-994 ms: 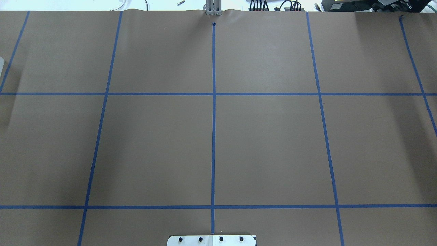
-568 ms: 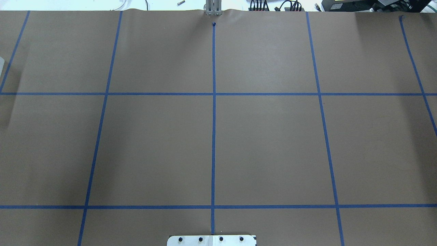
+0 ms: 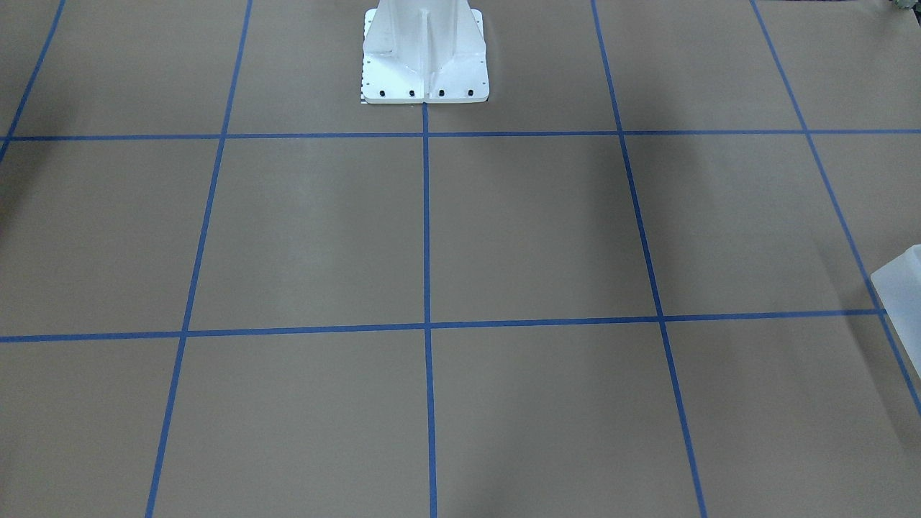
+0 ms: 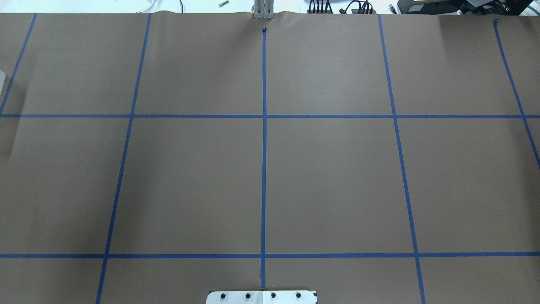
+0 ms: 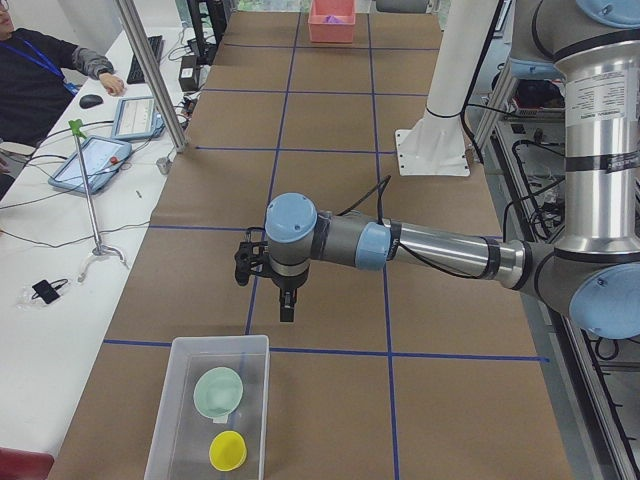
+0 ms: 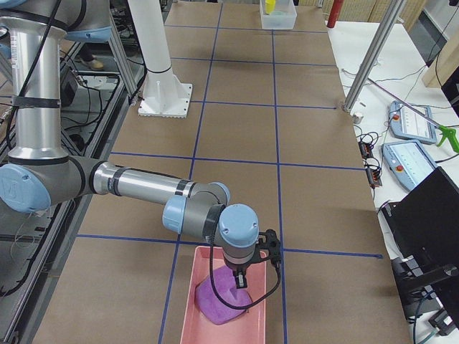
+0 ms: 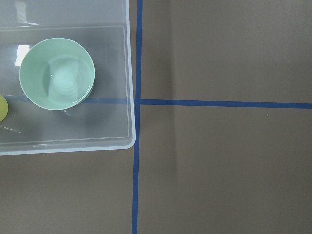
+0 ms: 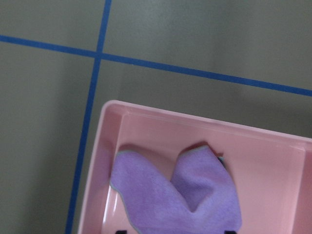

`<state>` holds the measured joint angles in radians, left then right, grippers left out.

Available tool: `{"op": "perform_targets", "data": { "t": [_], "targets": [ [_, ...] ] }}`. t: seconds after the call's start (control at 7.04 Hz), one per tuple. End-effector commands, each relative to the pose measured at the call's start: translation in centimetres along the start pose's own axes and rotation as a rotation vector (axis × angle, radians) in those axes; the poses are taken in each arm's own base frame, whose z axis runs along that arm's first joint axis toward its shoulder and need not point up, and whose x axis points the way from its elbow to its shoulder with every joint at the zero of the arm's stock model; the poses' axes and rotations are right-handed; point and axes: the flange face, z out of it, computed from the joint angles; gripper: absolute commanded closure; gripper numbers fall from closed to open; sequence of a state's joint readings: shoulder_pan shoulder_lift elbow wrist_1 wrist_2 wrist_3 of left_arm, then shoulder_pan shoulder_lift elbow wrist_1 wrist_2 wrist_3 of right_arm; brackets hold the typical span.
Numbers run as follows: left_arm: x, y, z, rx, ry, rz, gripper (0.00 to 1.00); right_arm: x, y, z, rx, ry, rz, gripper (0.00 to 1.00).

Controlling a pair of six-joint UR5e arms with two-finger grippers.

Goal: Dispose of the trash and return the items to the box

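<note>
Wore silver tubes, pale blue joint caps and black wrist cables on left arm [image 5: 440, 250] and right arm [image 6: 143, 188]. Had white pedestal [image 3: 424, 50], dark screws along its foot.

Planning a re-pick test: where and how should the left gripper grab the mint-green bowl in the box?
Grip the bowl by its rim, from straight above: it sits upright, mouth up, inside the box, so its sides are walled in. One finger inside, one outside, probably on the rim away from the yellow cup.

Frosted plastic box [image 7: 107, 127], glossy mint bowl [image 7: 57, 73], fuzzy purple cloth [image 8: 180, 195], smooth pink tray [image 8: 161, 127], matt brown paper [image 7: 219, 170]
</note>
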<state>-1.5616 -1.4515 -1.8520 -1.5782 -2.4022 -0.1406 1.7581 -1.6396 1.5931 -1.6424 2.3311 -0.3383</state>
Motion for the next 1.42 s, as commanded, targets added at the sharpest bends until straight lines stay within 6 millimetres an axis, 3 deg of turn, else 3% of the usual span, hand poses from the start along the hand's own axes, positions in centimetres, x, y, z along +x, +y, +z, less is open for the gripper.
{"op": "perform_targets", "data": {
  "t": [0.0,0.14,0.28,0.57,0.71,0.99,1.14,1.28],
  "targets": [
    [-1.8,1.9,1.3,-0.037,-0.004,0.034,0.02,-7.6,-3.4,-0.7,0.009,-0.005,0.111,0.00],
    [-4.4,4.0,3.4,-0.089,-0.017,-0.020,0.02,-11.1,-4.7,-0.7,0.008,0.012,0.118,0.00],
    [-4.7,4.5,3.0,-0.070,-0.010,-0.015,0.01,-13.8,-5.4,-1.1,0.017,0.022,0.105,0.00],
    [-3.9,4.8,2.1,-0.073,-0.008,-0.029,0.02,-14.1,-2.9,-1.4,0.016,0.042,0.077,0.00],
    [-3.3,4.8,1.0,-0.047,-0.008,-0.008,0.02,-12.8,-0.3,0.1,-0.022,0.043,0.113,0.00],
    [-3.3,3.9,1.2,-0.042,-0.007,0.000,0.02,-12.4,-0.2,0.2,0.005,0.068,0.068,0.00],
    [-3.0,3.9,0.9,-0.036,-0.005,0.005,0.01,-11.3,2.2,1.5,-0.037,0.070,0.101,0.00],
    [-2.6,3.8,0.4,-0.025,-0.005,0.014,0.02,-11.6,2.3,1.1,-0.028,0.076,0.096,0.00]
  ]
}}
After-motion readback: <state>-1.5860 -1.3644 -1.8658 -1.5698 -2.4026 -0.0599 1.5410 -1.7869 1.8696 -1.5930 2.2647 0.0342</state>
